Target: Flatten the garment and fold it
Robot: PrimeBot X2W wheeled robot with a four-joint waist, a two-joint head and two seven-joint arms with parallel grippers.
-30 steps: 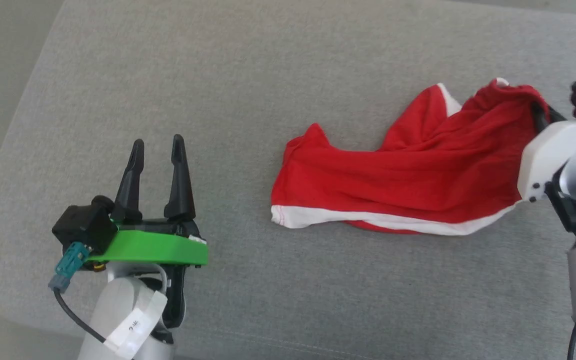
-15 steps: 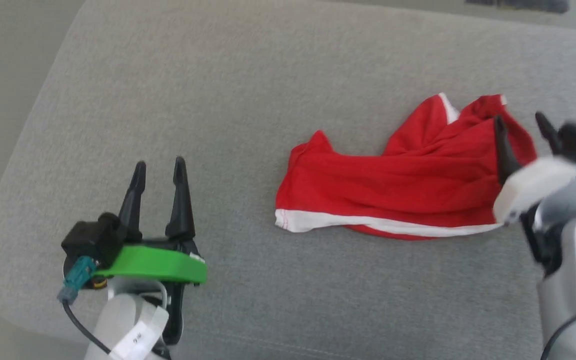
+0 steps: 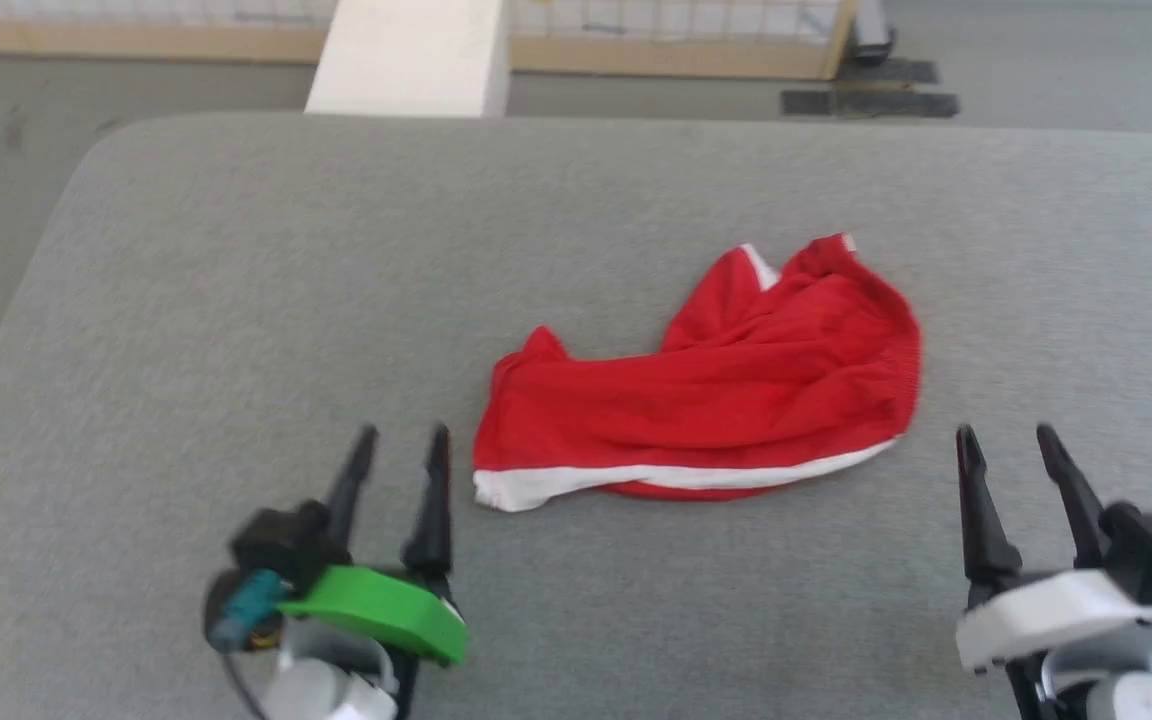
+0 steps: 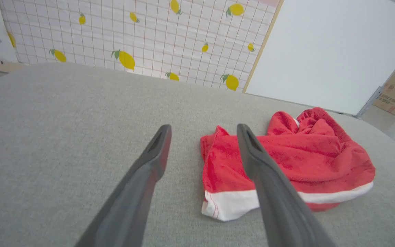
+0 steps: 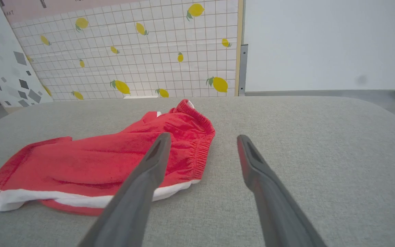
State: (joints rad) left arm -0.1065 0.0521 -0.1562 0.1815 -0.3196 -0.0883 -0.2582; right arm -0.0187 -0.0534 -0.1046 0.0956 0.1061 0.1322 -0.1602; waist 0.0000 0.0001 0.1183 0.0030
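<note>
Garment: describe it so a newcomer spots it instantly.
On the grey cushioned surface, look ahead of and between the left gripper and right gripper. The garment lies crumpled there. It is bright red with a white band along its near edge.

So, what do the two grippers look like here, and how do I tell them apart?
The left gripper sits on a bright green plate, the right gripper on a white plate. Both have two long, dark, tapered fingers and a black block with a teal connector.
</note>
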